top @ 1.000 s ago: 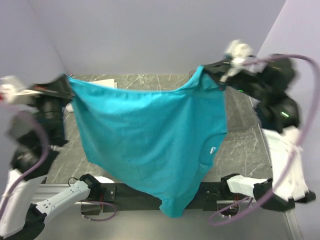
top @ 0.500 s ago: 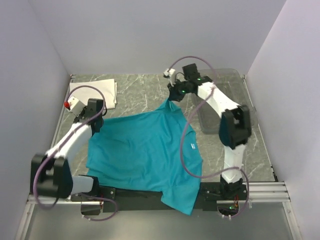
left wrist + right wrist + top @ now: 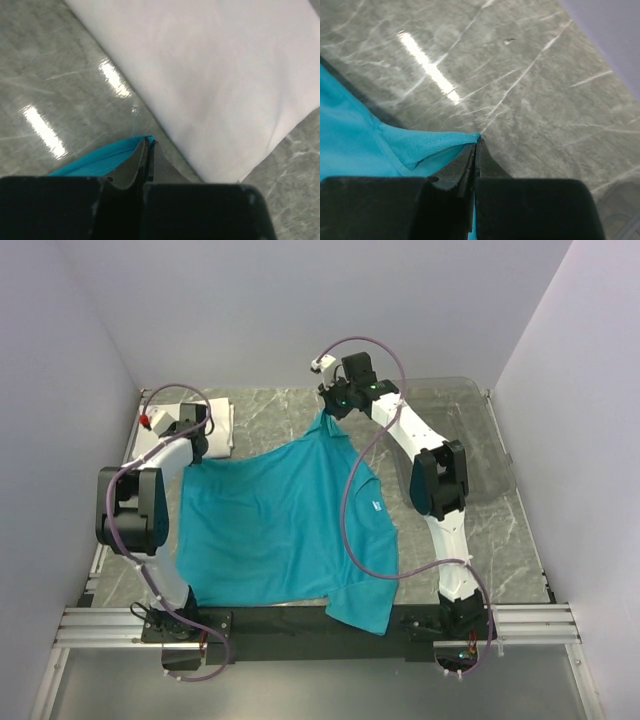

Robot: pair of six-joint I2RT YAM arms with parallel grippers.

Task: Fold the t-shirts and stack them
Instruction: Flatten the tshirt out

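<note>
The teal-blue t-shirt (image 3: 280, 525) lies spread on the marble table, its lower part hanging over the near edge. My left gripper (image 3: 193, 447) is shut on the shirt's far-left corner (image 3: 95, 159), low over the table. My right gripper (image 3: 330, 412) is shut on the shirt's far-right corner (image 3: 420, 142), lifted a little. The white t-shirt (image 3: 192, 425) lies folded at the back left, just beyond my left gripper, and fills the upper part of the left wrist view (image 3: 210, 80).
A clear plastic bin (image 3: 470, 440) stands at the back right of the table. Purple walls close in the back and both sides. My right arm stretches over the table's right half, its cable looping above the shirt.
Both arms have swung the hanging teal shirt away from the camera and lowered it onto the table. In the last half second both grippers moved farther back, pulling the shirt flatter.
</note>
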